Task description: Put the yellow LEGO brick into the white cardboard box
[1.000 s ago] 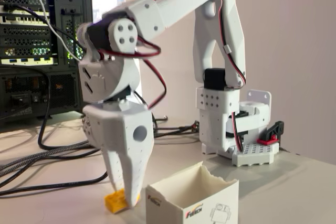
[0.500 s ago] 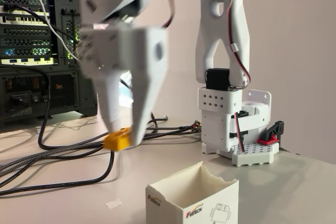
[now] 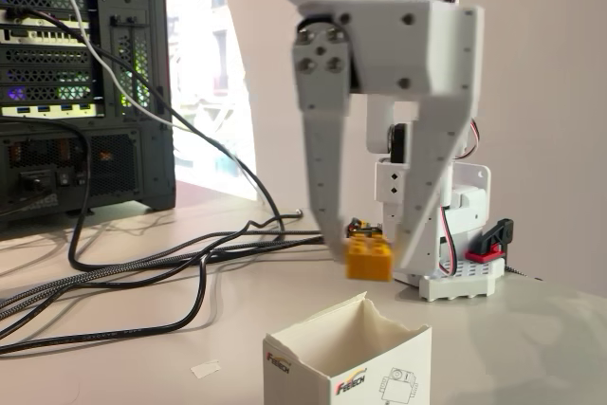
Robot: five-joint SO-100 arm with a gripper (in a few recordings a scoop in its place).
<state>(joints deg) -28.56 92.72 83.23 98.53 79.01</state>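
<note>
The tabletop [image 3: 569, 329] carries a dark computer tower [image 3: 85, 82] far left of the white cardboard box [image 3: 346, 362], with black cables [image 3: 142, 277] trailing between them. Above the box hang the white gripper [image 3: 368, 255] jaws, clamped on the yellow LEGO brick [image 3: 369, 258]. The brick hangs in the air just above the box's ragged open top.

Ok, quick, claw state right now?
Claw: closed on the small yellow plastic studded brick, held in the air above the open white cardboard box.
</note>
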